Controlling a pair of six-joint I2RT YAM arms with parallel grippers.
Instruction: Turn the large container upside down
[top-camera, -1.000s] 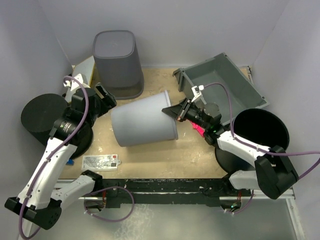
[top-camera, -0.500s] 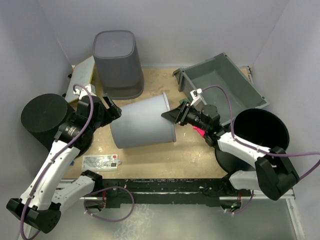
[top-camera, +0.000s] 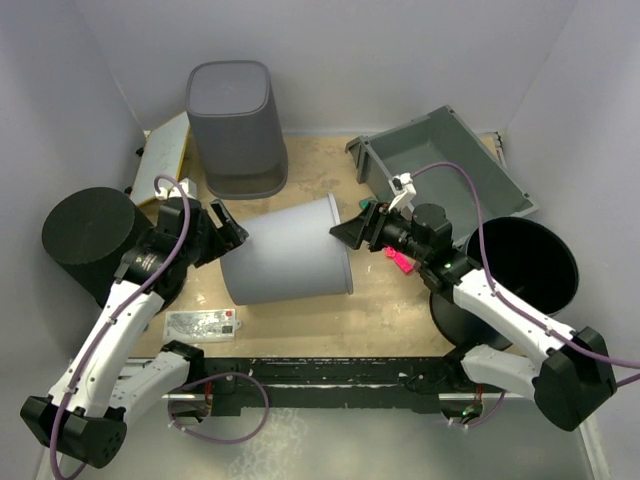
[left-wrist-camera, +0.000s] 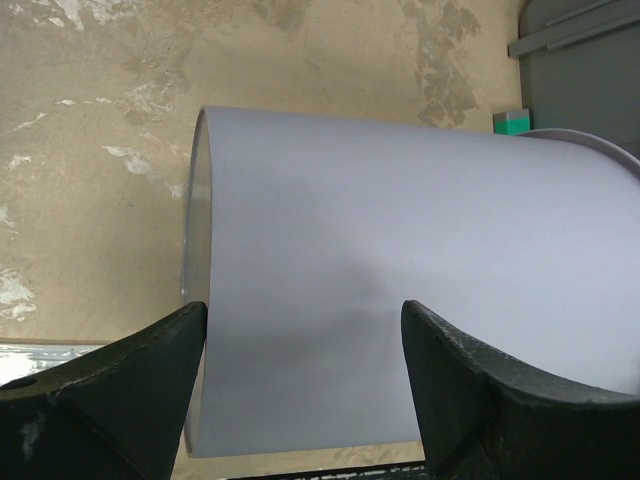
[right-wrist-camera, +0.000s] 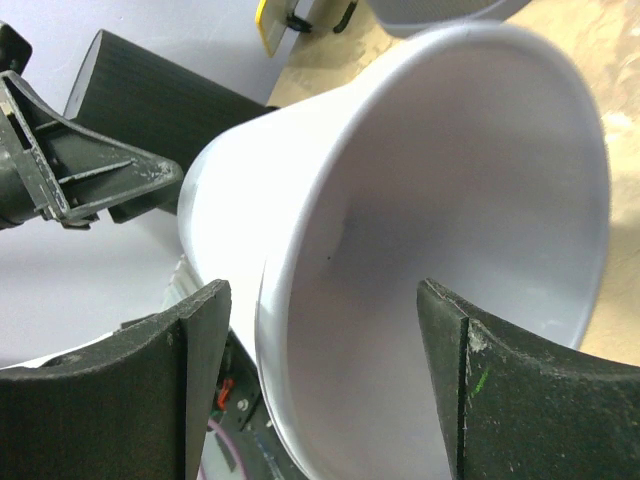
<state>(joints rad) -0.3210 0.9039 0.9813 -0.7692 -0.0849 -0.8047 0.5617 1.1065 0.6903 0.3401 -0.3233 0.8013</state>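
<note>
1. The large container (top-camera: 287, 250), pale grey, lies on its side at the middle of the worktop (top-camera: 380, 305). Its open mouth faces right and its base faces left.
2. The left gripper (top-camera: 225, 228) is at the base end with its jaws spread wide. The left wrist view shows its 2 fingers (left-wrist-camera: 120, 380) both outside the container. I cannot tell whether they touch it.
3. The right gripper (top-camera: 348, 225) is at the mouth, also spread wide. In the right wrist view the rim passes between its jaws, with 1 finger (right-wrist-camera: 195, 380) outside the wall and the other inside the mouth (right-wrist-camera: 480, 200). The jaws are not clamped on it.
4. Also on the worktop:
   - a dark grey bin (top-camera: 232, 125) at the far side
   - a grey tray (top-camera: 450, 165) at the far right
   - 2 black round tubs, 1 left (top-camera: 88, 235) and 1 right (top-camera: 525, 265)
   - a pink item (top-camera: 398, 260) under the right arm
</note>
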